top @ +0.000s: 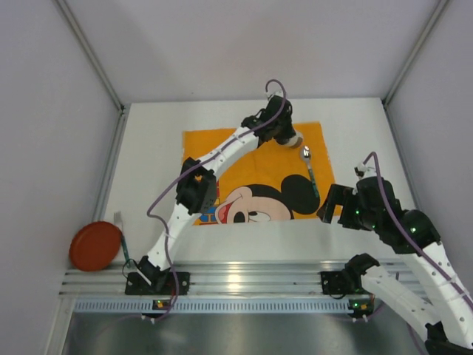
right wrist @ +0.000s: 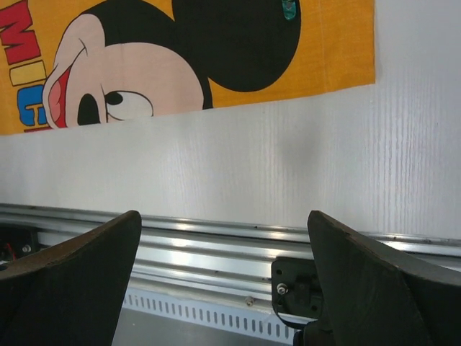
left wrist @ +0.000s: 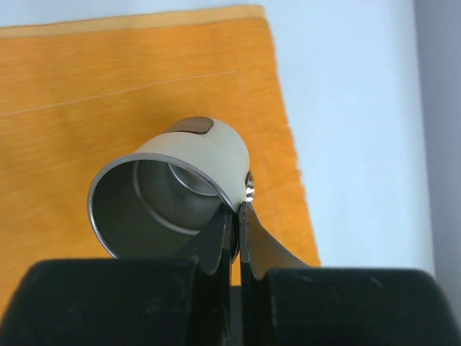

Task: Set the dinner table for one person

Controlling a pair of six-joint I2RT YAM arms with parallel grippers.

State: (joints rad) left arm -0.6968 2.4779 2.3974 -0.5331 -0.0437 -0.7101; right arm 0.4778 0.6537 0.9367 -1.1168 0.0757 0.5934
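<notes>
The dinner table [top: 148,163] is the white tabletop, with an orange cartoon-mouse cloth [top: 214,148] spread on it. My left gripper [top: 288,135] reaches to the cloth's far right corner and is shut on the rim of a cream cup [top: 294,139]. In the left wrist view the cup [left wrist: 209,155] hangs tilted over the cloth [left wrist: 108,86], metal inside showing, with my gripper [left wrist: 236,210] pinching its rim. A green-handled spoon [top: 308,166] lies on the cloth's right edge. My right gripper [top: 329,205] is open and empty [right wrist: 223,220] above the table [right wrist: 288,144] near the cloth's right front corner.
An orange plate [top: 94,245] sits at the table's near left edge, with a thin green-handled utensil [top: 123,238] beside it. A metal rail [top: 236,277] runs along the near edge. Enclosure walls [top: 59,111] stand at the back, left and right.
</notes>
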